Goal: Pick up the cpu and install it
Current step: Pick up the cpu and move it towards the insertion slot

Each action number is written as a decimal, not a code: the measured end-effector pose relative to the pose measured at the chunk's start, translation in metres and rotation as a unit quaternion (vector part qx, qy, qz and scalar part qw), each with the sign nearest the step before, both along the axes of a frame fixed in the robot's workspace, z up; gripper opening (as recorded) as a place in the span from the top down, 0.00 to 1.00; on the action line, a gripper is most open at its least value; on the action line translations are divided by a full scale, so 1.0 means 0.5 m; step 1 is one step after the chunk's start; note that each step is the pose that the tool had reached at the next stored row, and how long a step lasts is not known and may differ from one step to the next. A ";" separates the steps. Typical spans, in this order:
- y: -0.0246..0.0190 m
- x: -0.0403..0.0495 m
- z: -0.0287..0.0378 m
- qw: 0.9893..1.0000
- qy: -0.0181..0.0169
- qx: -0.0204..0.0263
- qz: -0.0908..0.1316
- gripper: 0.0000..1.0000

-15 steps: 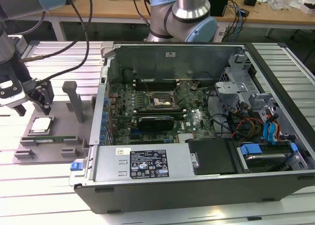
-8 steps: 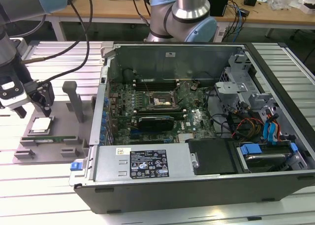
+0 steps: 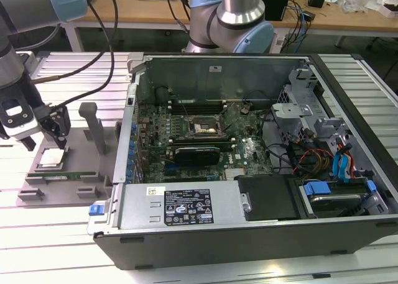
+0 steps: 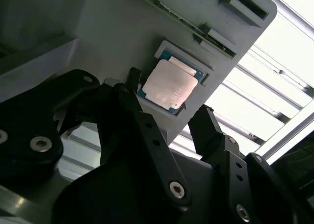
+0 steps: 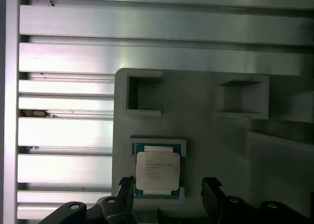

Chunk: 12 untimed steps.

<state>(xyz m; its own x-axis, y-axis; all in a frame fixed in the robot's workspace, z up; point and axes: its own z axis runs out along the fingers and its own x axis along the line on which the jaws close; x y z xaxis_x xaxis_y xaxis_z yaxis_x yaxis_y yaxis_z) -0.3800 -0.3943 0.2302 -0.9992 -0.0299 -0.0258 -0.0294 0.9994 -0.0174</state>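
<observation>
The end effector point(image 5: 169, 185) hangs spread over the cpu point(image 5: 157, 171), which lies in a pocket of the grey holder point(image 5: 221, 150); probably light, stiff, slick-topped and fragile underneath, it is best pinched by opposite edges.

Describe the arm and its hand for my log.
The arm is silver-grey tubing with pale blue joint caps; black cables trail along it. The hand is black, with two jointed fingers pinned by silver screws.

Clear above cpu point(image 5: 157, 171), below spread hand point(image 5: 169, 181); recess rim point(image 5: 158, 141) close around edges; upright post point(image 3: 94, 127) nearby
</observation>
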 end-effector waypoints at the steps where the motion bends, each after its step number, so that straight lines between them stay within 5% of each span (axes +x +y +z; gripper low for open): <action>1: 0.0000 0.000 0.000 1.000 0.000 0.000 0.000 0.33; 12: 0.0000 0.000 -0.008 1.000 0.000 0.000 0.000 0.33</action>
<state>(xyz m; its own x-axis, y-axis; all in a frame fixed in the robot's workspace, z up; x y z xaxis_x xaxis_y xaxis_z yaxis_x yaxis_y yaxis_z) -0.3800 -0.3943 0.2261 -0.9992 -0.0298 -0.0259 -0.0294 0.9994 -0.0173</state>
